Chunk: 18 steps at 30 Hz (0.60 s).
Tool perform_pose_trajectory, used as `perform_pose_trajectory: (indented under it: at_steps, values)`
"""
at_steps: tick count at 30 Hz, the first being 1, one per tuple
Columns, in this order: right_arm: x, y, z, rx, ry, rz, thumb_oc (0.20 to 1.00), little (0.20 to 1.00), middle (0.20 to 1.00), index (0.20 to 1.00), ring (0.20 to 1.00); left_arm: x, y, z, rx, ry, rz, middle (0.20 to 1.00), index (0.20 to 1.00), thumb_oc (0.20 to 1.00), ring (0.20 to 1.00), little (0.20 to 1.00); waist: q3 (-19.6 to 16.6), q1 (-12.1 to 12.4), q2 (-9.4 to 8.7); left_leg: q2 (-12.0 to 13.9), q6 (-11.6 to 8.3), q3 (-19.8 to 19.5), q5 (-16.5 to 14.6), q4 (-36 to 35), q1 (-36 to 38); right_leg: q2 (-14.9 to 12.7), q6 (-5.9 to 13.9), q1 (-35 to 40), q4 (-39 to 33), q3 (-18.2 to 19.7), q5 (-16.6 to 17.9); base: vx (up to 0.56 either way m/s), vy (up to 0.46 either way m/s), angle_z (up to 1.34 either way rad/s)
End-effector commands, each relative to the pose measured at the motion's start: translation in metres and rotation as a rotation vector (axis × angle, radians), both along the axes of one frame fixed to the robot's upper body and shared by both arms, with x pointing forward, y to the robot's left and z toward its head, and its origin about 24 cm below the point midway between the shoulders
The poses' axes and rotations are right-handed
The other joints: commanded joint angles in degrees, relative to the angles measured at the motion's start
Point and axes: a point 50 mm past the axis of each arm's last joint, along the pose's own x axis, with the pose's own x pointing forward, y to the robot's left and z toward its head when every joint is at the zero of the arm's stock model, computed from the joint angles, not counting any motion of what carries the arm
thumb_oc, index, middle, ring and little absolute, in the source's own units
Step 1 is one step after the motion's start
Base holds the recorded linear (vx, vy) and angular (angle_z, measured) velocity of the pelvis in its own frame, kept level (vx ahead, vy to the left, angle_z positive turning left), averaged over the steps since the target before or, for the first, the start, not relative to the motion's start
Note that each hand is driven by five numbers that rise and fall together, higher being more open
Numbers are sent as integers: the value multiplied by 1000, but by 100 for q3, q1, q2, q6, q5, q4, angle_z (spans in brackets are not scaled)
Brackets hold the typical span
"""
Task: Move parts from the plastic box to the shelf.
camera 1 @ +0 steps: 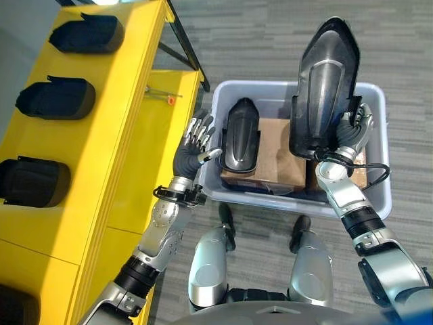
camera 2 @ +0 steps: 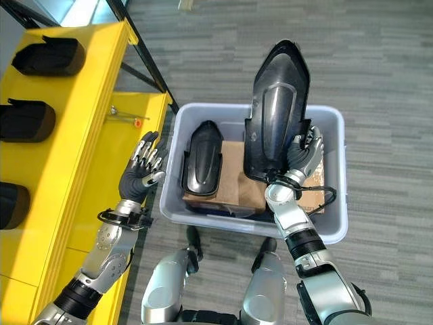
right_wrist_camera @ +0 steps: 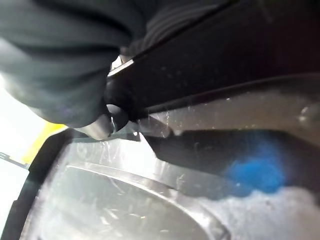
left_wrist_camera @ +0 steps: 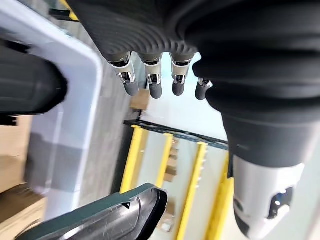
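1. Right of centre in the left eye view, the right hand [camera 1: 352, 135] holds a long black part [camera 1: 323, 81] upright above the box [camera 1: 379, 196], fingers curled round its lower right edge.
2. At frame centre, the box sits on the floor; a second part [camera 1: 240, 135] lies inside it on a cardboard carton [camera 1: 274, 156].
3. Left of the box, the left hand [camera 1: 193, 145] hangs in the air with fingers spread and relaxed, holding nothing, just beside the box wall and the second part.
4. Along the left edge of the frame, the shelf [camera 1: 115, 122] carries three parts [camera 1: 57, 98] in a row from upper left to lower left.
5. Handling judgement: the held part appears to be a stiff, glossy moulded shell, probably light for its length but slippery and top-heavy when gripped at one end.
6. Grip advice: take hold at the thick rim near the base, thumb inside the hollow and fingers on the outer face; support the upper end with the left hand if the part sways.
7. Risk: the smooth surface may rotate in a one-handed edge grip while swinging towards the shelf.
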Motion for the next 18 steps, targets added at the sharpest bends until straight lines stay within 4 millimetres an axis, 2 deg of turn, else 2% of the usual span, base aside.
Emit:
perform_pose_trajectory:
  at_steps: [1, 4, 5, 7, 13, 15, 18]
  values:
    - [1, 3, 14, 52, -57, 82, 200, 200, 200, 200, 200, -8, -5, 13, -27, -91, -47, 1000, 1000, 1000, 1000, 1000, -539, 133, -159, 189, -129, -420, 154, -220, 152, 52, -68, 232, 101, 10, -16, 221, 28, 9]
    - [1, 9, 1, 159, 16, 221, 200, 200, 200, 200, 200, -13, -2, 9, -58, -88, -46, 1000, 1000, 1000, 1000, 1000, -754, 144, -204, 270, -176, -398, 245, -365, 351, 102, -89, 489, -145, -69, 49, 175, 39, 0]
    - [0, 18, -7, 258, 53, 357, 200, 200, 200, 200, 200, -17, -1, 8, -66, -98, -56, 1000, 1000, 1000, 1000, 1000, -848, 138, -253, 290, -197, -359, 283, -422, 461, 109, -84, 614, -232, -111, 67, 203, 71, -4]
    - [-5, 28, -12, 258, 66, 432, 200, 200, 200, 200, 200, -19, 0, 6, -63, -104, -69, 1000, 1000, 1000, 1000, 1000, -952, 139, -283, 309, -207, -347, 348, -501, 513, 142, -88, 702, -348, -157, 118, 137, 69, 4]
    - [-32, 53, -36, 301, 192, 756, 200, 200, 200, 200, 200, -31, 9, 7, -58, -147, -103, 1000, 1000, 1000, 1000, 1000, -1178, 132, -419, 266, -215, -363, 393, -667, 653, 142, 29, 960, -698, -326, 263, 64, 131, 15]
    - [-45, 63, -47, 358, 256, 896, 200, 200, 200, 200, 200, -37, 19, 10, -101, -177, -70, 1000, 1000, 1000, 1000, 1000, -1207, 161, -486, 226, -203, -358, 339, -656, 709, 113, 105, 1068, -844, -396, 332, 19, 212, 12]
    - [-58, 75, -57, 441, 306, 1007, 200, 200, 200, 200, 200, -41, 24, 8, -97, -171, -92, 1000, 1000, 1000, 1000, 1000, -1293, 259, -574, 150, -174, -366, 274, -628, 729, 74, 245, 1219, -1155, -573, 533, -10, 212, 14]
